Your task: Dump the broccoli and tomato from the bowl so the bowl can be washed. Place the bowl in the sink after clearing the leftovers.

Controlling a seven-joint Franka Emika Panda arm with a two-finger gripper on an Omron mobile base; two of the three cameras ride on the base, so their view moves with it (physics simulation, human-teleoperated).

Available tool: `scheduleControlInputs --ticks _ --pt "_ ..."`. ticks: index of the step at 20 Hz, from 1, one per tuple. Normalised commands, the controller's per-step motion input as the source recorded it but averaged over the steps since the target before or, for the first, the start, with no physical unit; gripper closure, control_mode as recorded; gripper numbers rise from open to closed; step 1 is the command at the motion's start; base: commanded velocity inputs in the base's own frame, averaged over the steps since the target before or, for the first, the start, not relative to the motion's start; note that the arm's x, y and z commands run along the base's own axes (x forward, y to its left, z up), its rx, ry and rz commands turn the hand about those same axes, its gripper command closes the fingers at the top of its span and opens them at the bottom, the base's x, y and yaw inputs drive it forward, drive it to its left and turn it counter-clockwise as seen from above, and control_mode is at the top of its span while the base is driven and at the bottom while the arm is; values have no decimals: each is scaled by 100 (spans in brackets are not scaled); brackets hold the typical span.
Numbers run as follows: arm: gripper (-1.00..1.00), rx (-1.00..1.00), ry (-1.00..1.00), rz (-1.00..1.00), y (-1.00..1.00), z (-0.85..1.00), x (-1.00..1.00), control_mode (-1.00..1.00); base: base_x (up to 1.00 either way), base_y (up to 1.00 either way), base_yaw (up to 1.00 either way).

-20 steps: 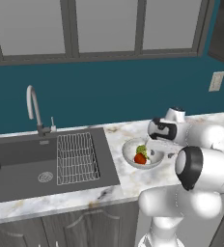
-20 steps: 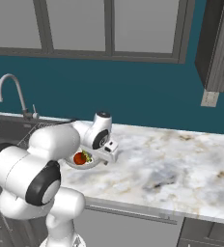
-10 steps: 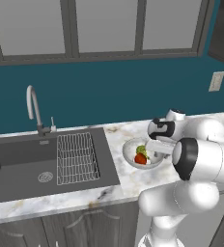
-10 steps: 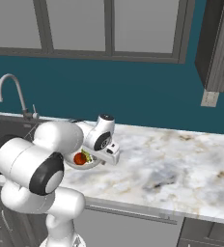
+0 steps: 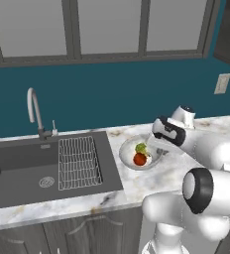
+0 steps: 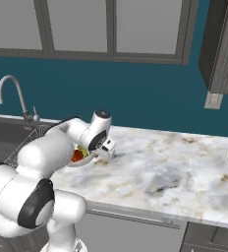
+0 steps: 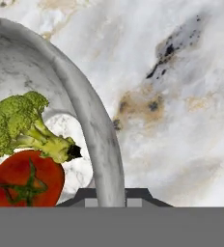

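The white-grey speckled bowl (image 5: 126, 150) is held just above the marble counter just right of the sink (image 5: 18, 171). Inside it the green broccoli (image 5: 141, 148) rests against the red tomato (image 5: 140, 159). My gripper (image 5: 154, 144) is at the bowl's right rim. In the hand view the bowl's rim (image 7: 92, 125) runs down between my fingertips (image 7: 140, 195), and my gripper (image 7: 109, 197) is shut on it. There the broccoli (image 7: 17, 123) lies on top of the tomato (image 7: 27, 179). From the right base view, the tomato (image 6: 77, 155) and broccoli (image 6: 85, 152) peek out behind my arm.
A curved silver faucet (image 5: 34, 112) stands behind the dark sink, and a wire rack (image 5: 78, 161) lies in its right part. Marble counter (image 6: 175, 172) stretches to the right of the bowl. A wall outlet (image 5: 221, 83) is on the teal backsplash.
The jaws have closed from wide open onto the bowl's right rim. My elbow has swung a little. The bowl and the food have moved up a little.
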Motion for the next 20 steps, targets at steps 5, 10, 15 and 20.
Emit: scheduleControlInputs --ticks 5,10,15,20 --pt "100 11 -38 -13 99 80 -8 -100 0 0 0" --pt "100 5 -31 -18 100 55 1 -100 0 0 0" --pt "100 -9 -13 -20 100 8 20 -100 0 0 0" --pt "100 -23 8 -19 94 0 69 -100 0 0 0"
